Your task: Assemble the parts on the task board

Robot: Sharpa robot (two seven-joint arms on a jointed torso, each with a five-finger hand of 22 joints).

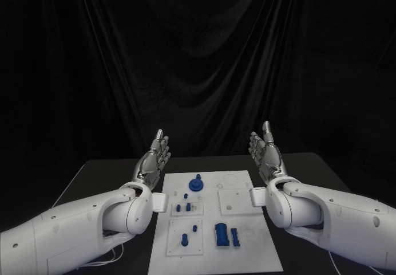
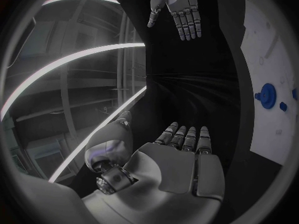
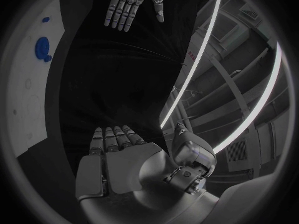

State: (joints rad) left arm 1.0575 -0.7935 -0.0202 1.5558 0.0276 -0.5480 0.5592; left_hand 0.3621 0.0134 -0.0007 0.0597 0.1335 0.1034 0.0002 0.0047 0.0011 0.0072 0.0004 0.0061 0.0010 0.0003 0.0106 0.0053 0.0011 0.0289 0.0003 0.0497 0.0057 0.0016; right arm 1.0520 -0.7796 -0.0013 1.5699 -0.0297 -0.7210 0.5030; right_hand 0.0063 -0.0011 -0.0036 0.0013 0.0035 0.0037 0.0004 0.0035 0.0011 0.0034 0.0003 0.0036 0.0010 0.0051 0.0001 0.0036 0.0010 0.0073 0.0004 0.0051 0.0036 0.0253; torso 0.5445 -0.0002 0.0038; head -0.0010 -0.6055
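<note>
Both hands are raised above the table with fingers straight and apart, holding nothing: the left hand [image 1: 154, 157] stands left of centre in the head view, the right hand [image 1: 266, 153] right of centre, palms turned toward each other. Between and below them the board [image 1: 250, 252] lies flat in the lower middle of the frame.

On the board, a round blue part [image 1: 197, 184] sits near its upper edge. Small blue pegs [image 1: 186, 205] stand in the left plate below it, and more pegs [image 1: 189, 235] stand in the lower left plate. A thick blue cylinder [image 1: 222, 235] lies at the lower middle, with a slimmer blue bar [image 1: 235, 236] just beside it on its right. Whether these pieces are seated or only resting cannot be told at this size.

No part is in hand, so no step is under way. This pose fits a rest before the work as well as a rest after it; the cylinder and bar lying on their sides look loose, but that is only a guess
</note>
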